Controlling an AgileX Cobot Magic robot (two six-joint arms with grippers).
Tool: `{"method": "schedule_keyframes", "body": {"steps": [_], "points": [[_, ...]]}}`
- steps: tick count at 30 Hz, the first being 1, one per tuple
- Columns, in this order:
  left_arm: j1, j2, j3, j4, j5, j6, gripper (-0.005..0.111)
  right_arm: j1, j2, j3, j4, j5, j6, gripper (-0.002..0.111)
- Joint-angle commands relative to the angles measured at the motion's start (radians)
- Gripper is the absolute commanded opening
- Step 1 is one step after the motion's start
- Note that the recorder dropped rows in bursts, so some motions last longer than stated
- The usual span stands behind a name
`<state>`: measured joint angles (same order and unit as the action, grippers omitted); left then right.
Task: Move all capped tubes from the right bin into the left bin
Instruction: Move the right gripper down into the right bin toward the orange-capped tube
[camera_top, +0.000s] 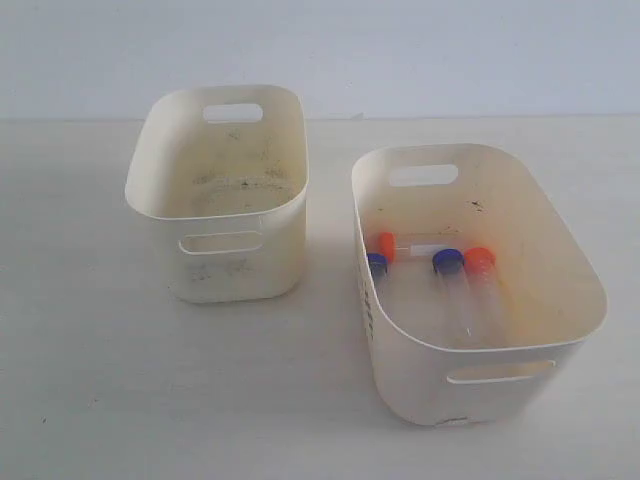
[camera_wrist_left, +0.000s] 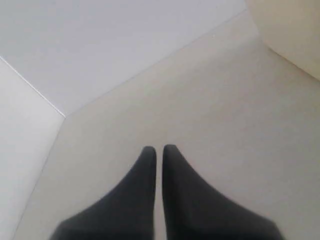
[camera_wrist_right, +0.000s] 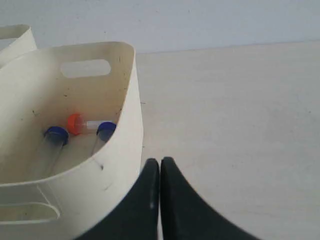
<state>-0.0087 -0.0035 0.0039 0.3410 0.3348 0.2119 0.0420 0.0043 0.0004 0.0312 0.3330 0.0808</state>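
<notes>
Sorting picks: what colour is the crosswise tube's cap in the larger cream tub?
Orange cap; clearest in the exterior view.

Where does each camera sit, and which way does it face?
Exterior view: above the table, looking down into the left bin and right bin with four capped tubes; no robot part.
Left wrist view: on left arm, facing along the table; left gripper, jaws shut.
Right wrist view: on right arm, facing the right bin's wall; right gripper, jaws shut.
Shared: exterior and right wrist both show the tubes.

No readable text, label, number. Dotted mark on right bin side: illegible.
</notes>
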Motion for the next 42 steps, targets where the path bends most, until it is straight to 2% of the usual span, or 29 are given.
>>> {"method": "schedule_keyframes", "body": {"steps": [1,8,10,11,12,14,15,16,18,19,20,21,22,23,25,26,27,29,32,36,42], "points": [[-0.001,0.004,-0.004,-0.003,-0.005,-0.001,0.004,-0.003,-0.004,0.0,-0.019,-0.125,-0.012,0.0],[-0.001,0.004,-0.004,-0.003,-0.005,-0.001,0.004,-0.003,-0.004,0.0,-0.019,-0.326,-0.012,0.0],[-0.001,0.004,-0.004,-0.003,-0.005,-0.001,0.004,-0.003,-0.004,0.0,-0.015,-0.564,-0.047,0.0],[-0.001,0.004,-0.004,-0.003,-0.005,-0.001,0.004,-0.003,-0.004,0.0,-0.015,-0.668,-0.019,0.0],[-0.001,0.004,-0.004,-0.003,-0.005,-0.001,0.004,-0.001,-0.004,0.0,-0.015,-0.785,0.087,0.0],[-0.001,0.004,-0.004,-0.003,-0.005,-0.001,0.004,-0.001,-0.004,-0.01,-0.008,-0.89,0.126,0.0],[-0.001,0.004,-0.004,-0.003,-0.005,-0.001,0.004,-0.001,-0.004,-0.081,0.037,-0.897,0.127,0.0],[-0.001,0.004,-0.004,-0.003,-0.005,-0.001,0.004,-0.001,-0.004,-0.14,0.07,-0.861,0.128,0.0],[-0.001,0.004,-0.004,-0.003,-0.005,-0.001,0.004,-0.001,0.092,-0.362,0.077,-0.684,0.03,0.0],[-0.001,0.004,-0.004,-0.003,-0.005,-0.001,0.004,-0.001,0.224,-0.543,0.054,-0.446,-0.016,0.0],[-0.001,0.004,-0.004,-0.003,-0.005,-0.001,0.004,-0.001,0.301,-0.646,0.042,-0.287,-0.05,0.0],[-0.001,0.004,-0.004,-0.003,-0.005,-0.001,0.004,-0.001,0.463,-0.831,0.025,0.032,-0.158,0.0],[-0.001,0.004,-0.004,-0.003,-0.005,-0.001,0.004,-0.001,0.555,-0.929,0.022,0.198,-0.258,0.0],[-0.001,0.004,-0.004,-0.003,-0.005,-0.001,0.004,0.014,0.673,-1.012,0.02,0.331,-0.348,0.0],[-0.001,0.004,-0.004,-0.003,-0.005,-0.001,0.004,0.051,0.81,-1.094,0.044,0.464,-0.389,0.0],[-0.001,0.004,-0.004,-0.003,-0.005,-0.001,0.004,0.066,0.853,-1.116,0.058,0.516,-0.493,0.0],[-0.001,0.004,-0.004,-0.003,-0.005,-0.001,0.004,0.1,0.932,-1.144,0.098,0.594,-0.722,0.0],[-0.001,0.004,-0.004,-0.003,-0.005,-0.001,0.004,0.16,1.04,-1.149,0.101,0.608,-0.923,0.0],[-0.001,0.004,-0.004,-0.003,-0.005,-0.001,0.004,0.239,1.246,-1.149,0.103,0.533,-1.245,0.003],[-0.001,0.004,-0.004,-0.003,-0.005,-0.001,0.004,0.246,1.444,-1.149,0.082,0.389,-1.261,0.02],[-0.001,0.004,-0.004,-0.003,-0.005,-0.001,0.004,0.246,1.586,-1.149,0.084,0.396,-1.337,0.022]]}}
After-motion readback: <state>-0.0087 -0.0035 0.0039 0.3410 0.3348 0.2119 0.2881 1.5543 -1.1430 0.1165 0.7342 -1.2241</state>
